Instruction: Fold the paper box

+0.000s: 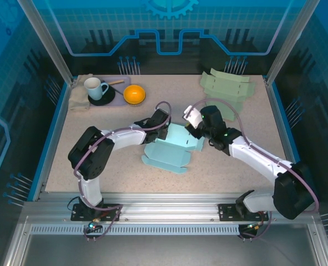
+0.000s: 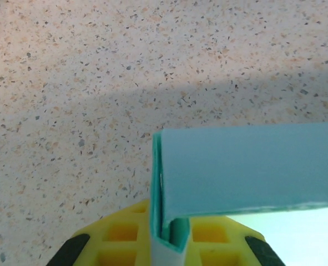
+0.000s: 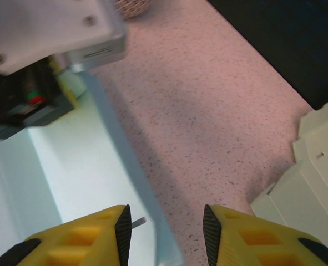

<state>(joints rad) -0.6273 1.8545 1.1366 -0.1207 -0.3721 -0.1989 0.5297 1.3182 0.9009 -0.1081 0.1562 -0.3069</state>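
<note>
Presently: paper box (image 1: 172, 149) was found at table (image 1: 152, 183) centre, between arms. Upright flap (image 2: 247, 166) was pinched by left gripper (image 2: 172, 239), jaws pressed together. Spread, empty right gripper (image 3: 166, 227) was held beside box; its rim was seen just right of left finger

Matt card, speckled table
The box (image 2: 247, 166) is smooth matt card; the table (image 2: 97, 83) beyond the left pincer (image 2: 172, 244) looks grainy, stone-like; its fingers (image 2: 119, 228) are yellow plastic.

paper box (image 1: 172, 148) | light blue | partly folded | flap upright | table centre
</note>
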